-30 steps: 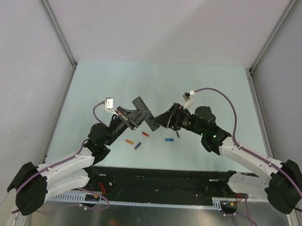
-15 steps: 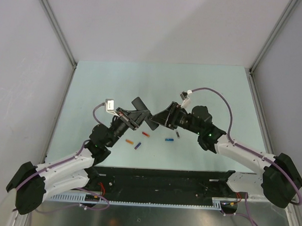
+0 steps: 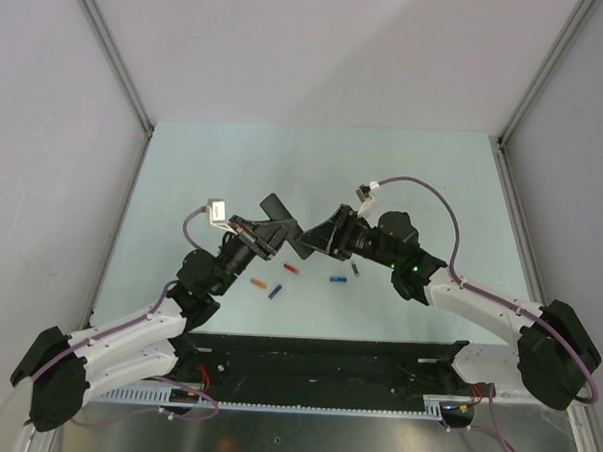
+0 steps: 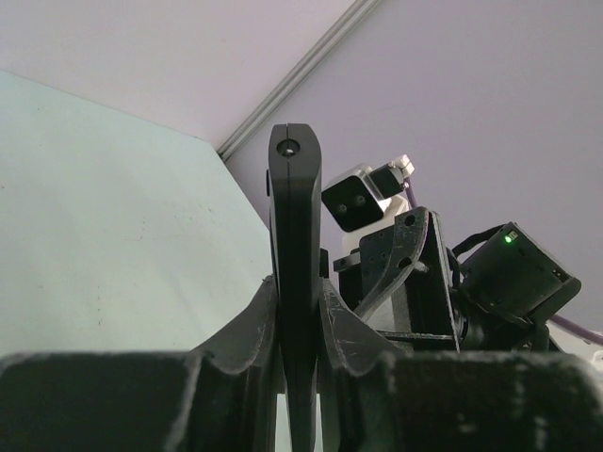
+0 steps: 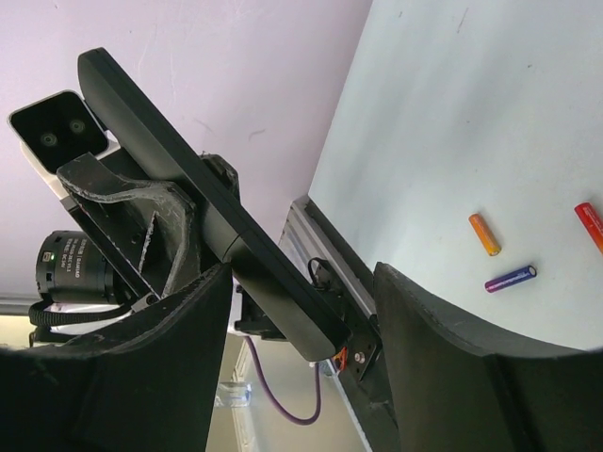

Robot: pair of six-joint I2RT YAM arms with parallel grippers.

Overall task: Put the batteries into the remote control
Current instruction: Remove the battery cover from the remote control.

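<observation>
The remote control [image 3: 284, 225] is a slim black bar held above the table, and my left gripper [image 3: 268, 237] is shut on its middle. In the left wrist view the remote control [image 4: 295, 217] stands edge-on between the left gripper [image 4: 296, 287] pads. My right gripper [image 3: 317, 241] is open around the bar's near end. In the right wrist view the remote control [image 5: 207, 202] runs diagonally between the right gripper [image 5: 301, 282] fingers, with a gap on its right side. Batteries lie on the table: orange [image 3: 259, 282], red [image 3: 291, 269], purple [image 3: 275, 292], blue [image 3: 337, 279] and dark grey [image 3: 355, 269].
The pale green table [image 3: 314, 167] is walled by grey panels on the left, right and back. A black rail [image 3: 326, 362] runs along the near edge between the arm bases. The orange [image 5: 484, 234], purple [image 5: 511, 278] and red [image 5: 589, 221] batteries show beyond the right fingers.
My right gripper is still at the remote's near end and its jaws have narrowed. The left gripper holds the remote about where it was.
</observation>
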